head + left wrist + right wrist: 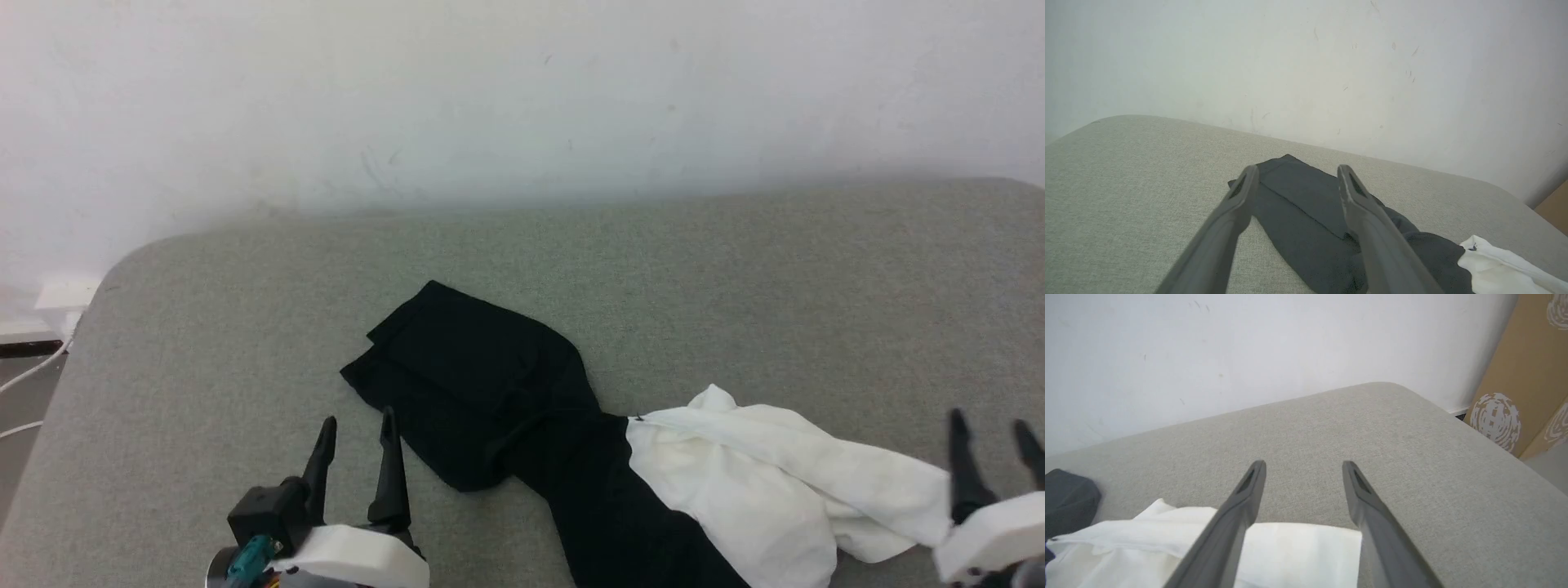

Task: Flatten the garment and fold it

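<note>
Black-and-white cloth, the garment (604, 465) lies bunched on the grey upholstered surface (204, 327), so flattening looks not yet begun. The left claw (357, 418) and right claw (988, 420) hover at its two ends, both spread and empty. Next, I judge, each must pinch an edge and draw outward. No writing is legible; the cardboard (1496, 420) bears a white swirl print.

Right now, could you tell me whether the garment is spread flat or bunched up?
Bunched up: the garment lies crumpled, black part doubled over, white part rumpled.
</note>
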You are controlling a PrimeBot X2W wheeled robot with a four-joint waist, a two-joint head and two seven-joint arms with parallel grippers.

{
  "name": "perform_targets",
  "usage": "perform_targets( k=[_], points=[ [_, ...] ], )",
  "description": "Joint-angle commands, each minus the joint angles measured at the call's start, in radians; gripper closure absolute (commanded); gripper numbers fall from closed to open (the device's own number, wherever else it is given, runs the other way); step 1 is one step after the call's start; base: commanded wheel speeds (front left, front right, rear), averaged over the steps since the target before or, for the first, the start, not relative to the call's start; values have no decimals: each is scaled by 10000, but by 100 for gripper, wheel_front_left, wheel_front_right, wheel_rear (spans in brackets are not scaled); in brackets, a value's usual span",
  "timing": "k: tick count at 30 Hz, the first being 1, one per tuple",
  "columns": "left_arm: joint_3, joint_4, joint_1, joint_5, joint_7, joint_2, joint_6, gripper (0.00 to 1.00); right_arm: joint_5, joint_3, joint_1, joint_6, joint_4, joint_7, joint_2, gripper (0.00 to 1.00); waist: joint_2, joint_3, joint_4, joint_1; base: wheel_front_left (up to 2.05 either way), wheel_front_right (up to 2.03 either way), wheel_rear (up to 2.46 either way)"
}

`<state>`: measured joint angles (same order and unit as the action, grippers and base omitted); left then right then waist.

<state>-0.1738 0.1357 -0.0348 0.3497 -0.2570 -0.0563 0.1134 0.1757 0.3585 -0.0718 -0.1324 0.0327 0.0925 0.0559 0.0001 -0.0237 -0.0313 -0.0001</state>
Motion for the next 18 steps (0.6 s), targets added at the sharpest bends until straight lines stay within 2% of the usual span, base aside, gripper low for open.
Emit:
perform_targets(
  k=[1,4,9,13,18],
  points=[
    [-9,19,-67,-101,-47,10,-79,0,-38,-475,-212,17,-377,183,-46,0,-1,-54,16,1,0,0,0],
    [-24,54,-78,-101,-47,10,-87,0,-240,-1975,-472,17,-1118,1031,62,0,-1,-104,25,1,0,0,0],
    [-45,109,-18,-92,-47,-13,-125,0,88,-4959,-490,17,-1641,2832,965,0,-1,-85,75,1,0,0,0],
    [-74,100,25,-93,-47,-10,-123,0,686,-7070,-1,17,-1353,3903,1656,0,-1,1,152,1,0,0,0],
    [-98,104,117,-68,-47,-1,-117,0,1321,-9285,1142,17,-416,4246,2040,0,-1,134,290,1,0,0,0]
  ],
)
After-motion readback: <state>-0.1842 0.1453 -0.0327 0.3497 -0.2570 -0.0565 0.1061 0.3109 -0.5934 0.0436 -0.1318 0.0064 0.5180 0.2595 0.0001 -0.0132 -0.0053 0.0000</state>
